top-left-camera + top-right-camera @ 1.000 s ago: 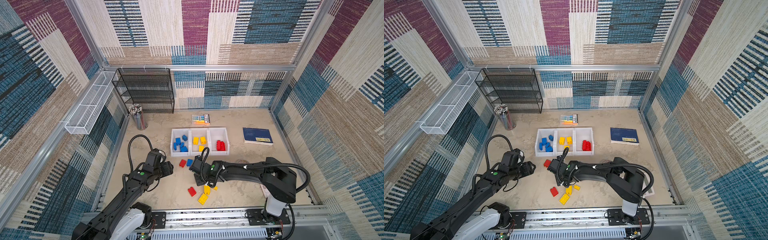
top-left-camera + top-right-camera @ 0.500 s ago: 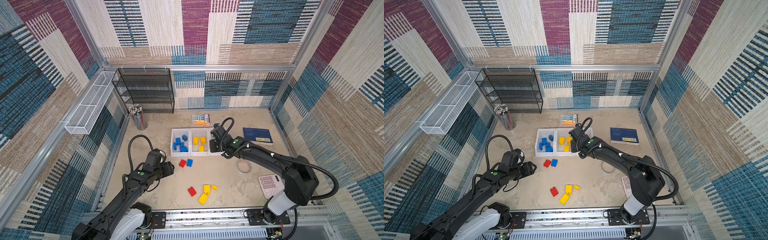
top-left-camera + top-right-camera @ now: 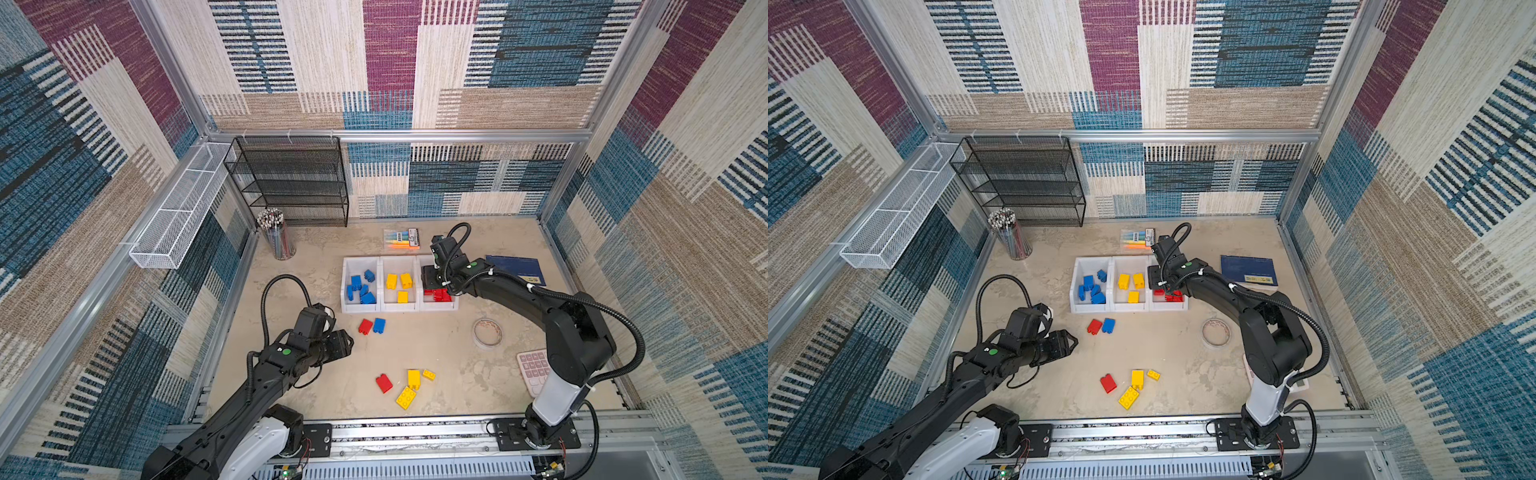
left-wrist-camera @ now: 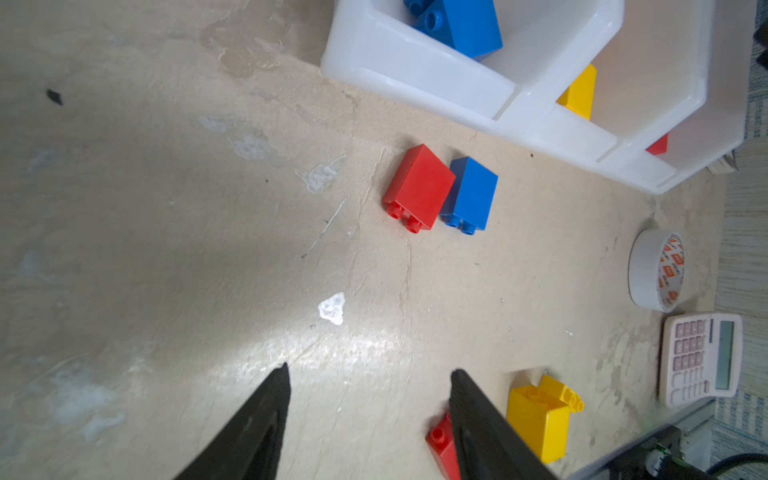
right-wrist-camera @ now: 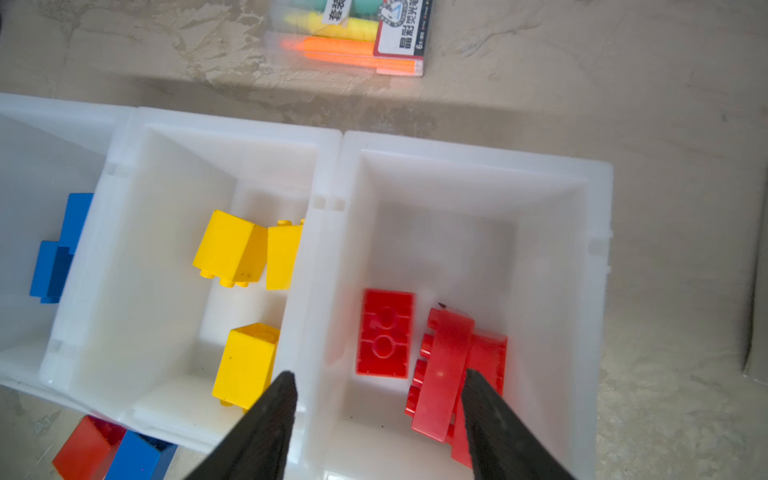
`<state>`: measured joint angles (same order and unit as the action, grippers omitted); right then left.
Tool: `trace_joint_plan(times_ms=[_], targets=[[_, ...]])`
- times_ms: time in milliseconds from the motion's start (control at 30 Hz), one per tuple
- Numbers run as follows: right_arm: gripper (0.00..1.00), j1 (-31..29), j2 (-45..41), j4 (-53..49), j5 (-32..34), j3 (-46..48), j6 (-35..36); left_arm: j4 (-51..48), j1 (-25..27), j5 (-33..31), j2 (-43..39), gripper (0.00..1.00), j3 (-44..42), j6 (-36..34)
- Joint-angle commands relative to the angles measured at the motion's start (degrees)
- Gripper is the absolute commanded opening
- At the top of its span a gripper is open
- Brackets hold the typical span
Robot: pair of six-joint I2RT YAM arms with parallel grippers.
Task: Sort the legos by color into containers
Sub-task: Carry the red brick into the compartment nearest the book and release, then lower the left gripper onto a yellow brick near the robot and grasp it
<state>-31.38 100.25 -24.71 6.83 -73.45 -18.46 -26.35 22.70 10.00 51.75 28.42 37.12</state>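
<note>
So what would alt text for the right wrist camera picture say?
The right end effector, its black jaws apart, hangs over a white plastic bin holding red studded plastic bricks. The adjoining bin holds three yellow bricks; blue bricks sit in the next, and a highlighter pack lies beyond.

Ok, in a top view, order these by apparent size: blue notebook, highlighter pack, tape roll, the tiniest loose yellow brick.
1. blue notebook
2. highlighter pack and tape roll: these look about alike, so they are left unranked
3. tiniest yellow brick
</note>
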Motion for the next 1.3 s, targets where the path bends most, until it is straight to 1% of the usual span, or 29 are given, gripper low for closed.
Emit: trace_joint_plan(times_ms=[0,133,233,433,600,700,800,967,1100,1267], targets=[[0.69,0.09,-1.58,1.75,-0.26,0.45,-0.69,0.13,0.9,0.63,0.35,0.64,0.57,0.25],[0.71,0.04,-4.63,1.59,0.2,2.54,-1.49,0.7,4.39,0.41,1.76,0.64,2.01,-0.52],[0.72,0.09,-7.9,2.01,0.54,5.71,-2.86,1.1,9.52,-1.42,4.41,0.64,4.03,-1.04],[0.73,0.34,-14.74,1.68,1.66,12.02,-5.15,3.4,19.85,-3.49,13.19,0.64,8.73,-0.54],[0.74,1.05,-19.42,1.24,2.33,16.82,-6.82,4.63,27.57,-3.19,20.73,0.65,12.65,0.03],[0.75,1.18,-21.8,1.41,2.46,19.22,-7.93,4.9,31.05,-2.45,24.91,0.65,15.03,0.32],[0.75,1.4,-23.36,1.67,2.4,20.83,-8.35,4.9,33.55,-1.7,28.9,0.65,17.23,0.71],[0.75,1.49,-24.45,1.68,1.96,22.07,-8.31,3.57,36.23,-1.21,33.93,0.65,21.08,0.38],[0.75,1.48,-25.11,1.99,1.87,22.86,-8.08,2.15,37.67,-1.3,36.34,0.65,23.06,0.06],[0.75,1.58,-25.87,2.52,1.61,24.09,-8.11,0.06,39.28,-1.36,38.86,0.62,24.68,0.22]])
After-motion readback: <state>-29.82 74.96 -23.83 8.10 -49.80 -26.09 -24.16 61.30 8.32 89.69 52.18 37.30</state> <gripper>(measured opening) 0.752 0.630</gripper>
